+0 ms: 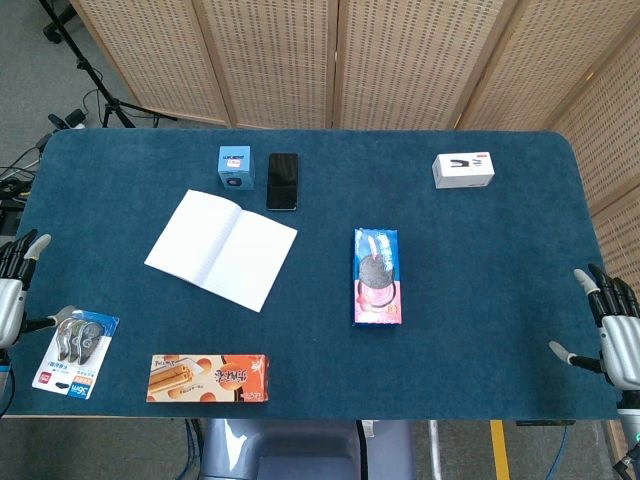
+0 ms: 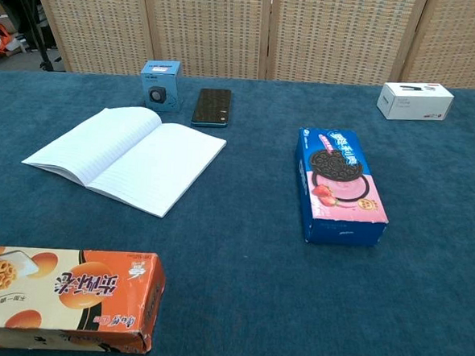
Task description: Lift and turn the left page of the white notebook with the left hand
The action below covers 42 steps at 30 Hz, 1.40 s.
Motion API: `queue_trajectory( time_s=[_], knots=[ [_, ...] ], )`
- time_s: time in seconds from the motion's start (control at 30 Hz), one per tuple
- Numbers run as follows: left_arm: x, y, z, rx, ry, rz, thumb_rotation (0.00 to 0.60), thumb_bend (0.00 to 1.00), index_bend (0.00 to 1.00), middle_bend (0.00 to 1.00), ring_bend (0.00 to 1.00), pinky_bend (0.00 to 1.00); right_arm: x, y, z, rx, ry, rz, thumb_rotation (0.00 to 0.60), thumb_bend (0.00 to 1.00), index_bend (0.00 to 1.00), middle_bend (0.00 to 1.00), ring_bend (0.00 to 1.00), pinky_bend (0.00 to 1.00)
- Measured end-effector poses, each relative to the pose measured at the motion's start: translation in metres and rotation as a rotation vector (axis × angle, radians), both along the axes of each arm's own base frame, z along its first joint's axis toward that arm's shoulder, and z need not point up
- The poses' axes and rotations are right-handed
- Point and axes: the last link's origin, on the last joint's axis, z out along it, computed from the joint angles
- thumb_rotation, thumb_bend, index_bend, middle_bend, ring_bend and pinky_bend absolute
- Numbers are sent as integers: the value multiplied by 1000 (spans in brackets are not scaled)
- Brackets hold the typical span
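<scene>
surface: counter (image 1: pixel 480 250) in blue felt, wicker screens (image 1: pixel 400 60) far | white notebook (image 1: pixel 221 248) open flat, far-left | left robot hand (image 1: pixel 12 290) and right robot hand (image 1: pixel 612 325) released, at counter edges | cookie box (image 1: pixel 377 276) closed, centre

Blue-clothed table (image 1: pixel 480 300) carries open notebook (image 1: pixel 221 248), phone (image 1: pixel 282 181), perhaps biscuit boxes (image 1: pixel 377 275).

Chinese characters printed large in dark brown on the orange wafer-roll box (image 2: pixel 61 296) at the table's near left corner; small print elsewhere too blurred to read.
</scene>
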Motion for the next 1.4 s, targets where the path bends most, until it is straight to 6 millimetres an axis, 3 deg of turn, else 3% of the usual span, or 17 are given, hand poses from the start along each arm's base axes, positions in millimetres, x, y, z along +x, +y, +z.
queue_trajectory(
  time_s=[0.3,0.5,0.73,0.87,1.03,1.4],
  knots=[
    [0,0,-3,-6,4,-2,600,0,0,0,0,0,0,0,1,2,-10,1,600,0,0,0,0,0],
    [0,14,-17,-29,5,-23,600,46,0,0,0,0,1,1,-1,8,-7,2,600,0,0,0,0,0],
    [-6,51,-60,-108,-1,-35,600,101,0,0,0,0,-1,-1,-1,12,-9,-8,600,0,0,0,0,0],
    [2,72,-89,-157,-3,-46,600,135,0,0,0,0,-1,-3,-2,15,-7,-14,600,0,0,0,0,0],
    [9,84,-107,-178,-17,-39,600,202,0,0,0,0,-2,-5,-2,18,-4,-18,600,0,0,0,0,0],
    [22,100,-130,-202,-6,-50,600,205,0,0,0,0,-3,-4,-2,21,-9,-20,600,0,0,0,0,0]
  ],
)
